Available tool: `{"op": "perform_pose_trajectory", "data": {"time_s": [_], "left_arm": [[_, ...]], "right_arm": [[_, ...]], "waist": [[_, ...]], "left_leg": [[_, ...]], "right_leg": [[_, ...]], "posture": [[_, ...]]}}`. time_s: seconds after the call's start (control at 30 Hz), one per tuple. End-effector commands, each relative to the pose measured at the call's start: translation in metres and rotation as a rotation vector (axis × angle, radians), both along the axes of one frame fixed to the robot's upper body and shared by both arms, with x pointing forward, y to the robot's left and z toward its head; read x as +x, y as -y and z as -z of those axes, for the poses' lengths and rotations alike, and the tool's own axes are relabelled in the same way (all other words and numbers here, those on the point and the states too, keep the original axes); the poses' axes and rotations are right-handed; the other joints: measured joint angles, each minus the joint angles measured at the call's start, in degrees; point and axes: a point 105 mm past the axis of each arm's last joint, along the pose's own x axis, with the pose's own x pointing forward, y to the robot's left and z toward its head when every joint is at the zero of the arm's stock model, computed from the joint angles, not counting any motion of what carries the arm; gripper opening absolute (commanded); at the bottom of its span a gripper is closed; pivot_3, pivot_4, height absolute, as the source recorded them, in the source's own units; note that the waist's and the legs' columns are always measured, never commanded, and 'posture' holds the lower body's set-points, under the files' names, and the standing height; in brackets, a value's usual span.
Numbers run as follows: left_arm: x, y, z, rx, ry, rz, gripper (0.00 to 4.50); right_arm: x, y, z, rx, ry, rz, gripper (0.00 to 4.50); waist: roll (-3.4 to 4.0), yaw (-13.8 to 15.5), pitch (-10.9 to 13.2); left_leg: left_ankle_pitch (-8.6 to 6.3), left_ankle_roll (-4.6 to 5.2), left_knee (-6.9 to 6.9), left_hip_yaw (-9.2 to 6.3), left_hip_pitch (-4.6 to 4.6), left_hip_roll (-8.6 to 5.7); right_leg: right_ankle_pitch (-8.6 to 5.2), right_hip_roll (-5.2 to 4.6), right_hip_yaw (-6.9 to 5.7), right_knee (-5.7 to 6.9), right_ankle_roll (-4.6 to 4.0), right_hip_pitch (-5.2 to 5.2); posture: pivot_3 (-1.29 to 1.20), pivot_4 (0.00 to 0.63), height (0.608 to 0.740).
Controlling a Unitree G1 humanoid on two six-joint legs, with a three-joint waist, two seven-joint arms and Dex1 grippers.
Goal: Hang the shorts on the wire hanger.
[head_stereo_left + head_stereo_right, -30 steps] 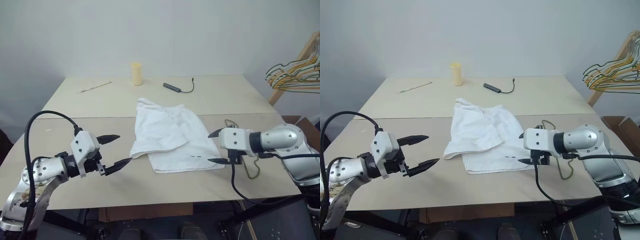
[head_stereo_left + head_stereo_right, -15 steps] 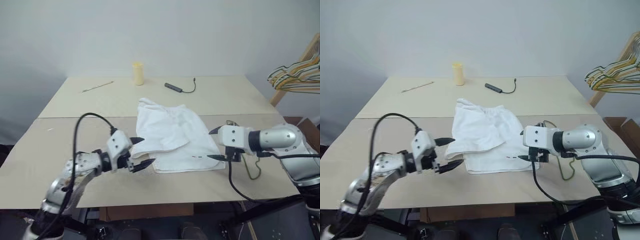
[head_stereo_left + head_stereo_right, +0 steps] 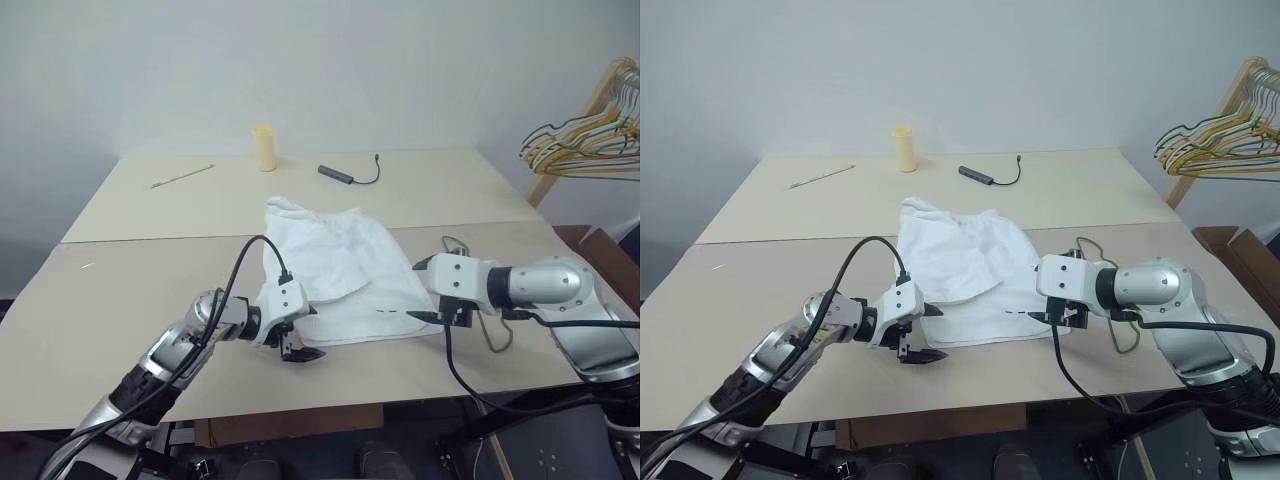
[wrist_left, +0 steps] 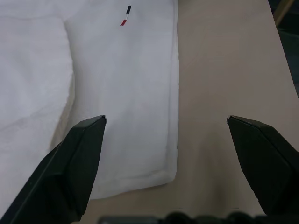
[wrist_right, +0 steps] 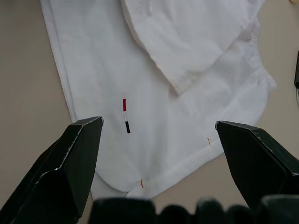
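Note:
The white shorts lie flat mid-table, one side folded over, with a small dark-and-red hem mark. My left gripper is open and low at their near left corner; in the left wrist view one finger is over the fabric and the other over bare table. At the shorts' right edge my right gripper hovers open, holding nothing. The thin wire hanger lies on the table just right of that gripper, partly hidden by the arm.
A yellow cup, a dark adapter with cable and a thin stick sit at the far side of the table. A cluster of coloured hangers hangs on a wooden rack at the far right.
My left arm swung right and down from the open left side of the table to the shorts' near corner. The right gripper stayed put. The view shifted slightly.

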Motion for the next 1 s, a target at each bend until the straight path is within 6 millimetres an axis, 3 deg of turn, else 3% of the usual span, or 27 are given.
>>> {"op": "perform_pose_trajectory", "data": {"time_s": [0.03,0.27,0.47,0.6,0.87,1.0], "left_arm": [[0.009,-0.003,0.005,0.057,0.017,0.017,4.12],[0.014,-0.012,0.026,0.149,-0.007,0.039,2.01],[0.019,-0.01,0.028,0.129,0.005,0.031,0.09],[0.022,-0.037,0.019,0.193,0.08,0.018,0.03],[0.044,-0.166,-0.007,0.52,0.31,-0.162,0.03],[0.05,-0.204,-0.012,0.586,0.364,-0.204,0.03]], "right_arm": [[0.0,-0.003,-0.008,-0.004,0.042,0.0,4.5],[0.001,-0.004,-0.009,-0.002,0.053,0.008,4.5],[0.003,-0.003,-0.009,-0.011,0.062,0.015,4.5],[0.002,-0.003,-0.01,-0.012,0.063,0.016,4.5],[0.003,-0.003,-0.006,-0.012,0.057,0.015,4.5],[0.006,-0.006,-0.005,-0.011,0.057,0.004,4.5]], "waist": [[0.0,-0.05,0.0],[0.01,-0.55,-0.01],[0.05,-0.73,-0.05],[0.05,-1.15,-0.05],[0.07,-2.5,-0.04],[0.06,-1.67,-0.04]], "left_leg": [[0.0,0.0,0.0,0.0,-0.01,0.0],[0.0,0.0,0.01,0.0,-0.02,-0.01],[0.0,0.0,0.07,0.0,0.04,0.0],[0.0,0.0,0.05,-0.01,0.01,0.0],[0.0,0.01,-0.01,0.0,0.06,0.1],[0.0,0.01,-0.01,0.11,-0.06,0.04]], "right_leg": [[0.0,0.0,0.0,-0.01,0.0,0.0],[0.01,-0.02,0.0,0.0,0.02,0.01],[-0.08,-0.02,0.01,0.01,0.24,0.1],[-0.02,-0.01,0.02,0.0,0.14,0.07],[-0.06,0.1,0.13,0.15,0.16,-0.09],[0.01,-0.06,0.12,0.12,0.06,-0.2]], "posture": [[-0.1,0.0,0.74],[-0.1,0.0,0.74],[-0.1,0.0,0.74],[-0.1,0.0,0.74],[-0.07,0.0,0.74],[-0.06,0.0,0.74]]}}
